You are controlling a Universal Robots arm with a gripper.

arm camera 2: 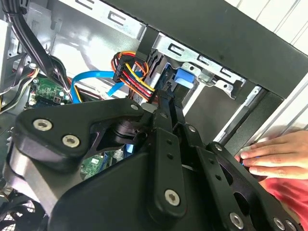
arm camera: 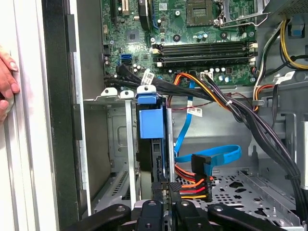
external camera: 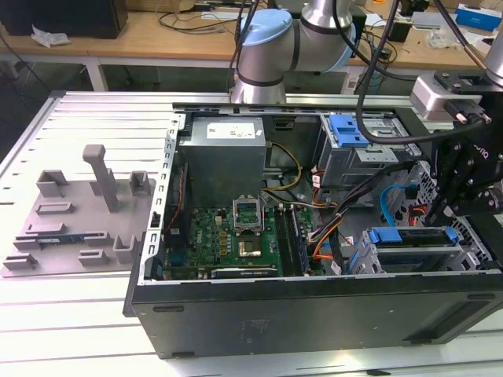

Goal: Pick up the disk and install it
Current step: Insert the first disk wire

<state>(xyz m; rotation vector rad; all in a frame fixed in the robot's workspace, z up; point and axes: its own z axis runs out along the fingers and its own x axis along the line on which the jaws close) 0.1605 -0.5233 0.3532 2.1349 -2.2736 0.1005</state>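
Sitting edge-up in the drive cage (external camera: pixel 413 255) at the front corner of the open computer case (external camera: pixel 314 314), the disk (external camera: pixel 413 239) shows its blue bracket (arm camera: pixel 149 122) in the first wrist view. The robot's hand (arm camera: pixel 166 190) is just above it, fingers (arm camera: pixel 157 190) pressed close on the disk's edge. A person's hand (arm camera 2: pixel 276 159) is over the table beside the case. Orange and blue cables (arm camera: pixel 202 166) run beside the cage.
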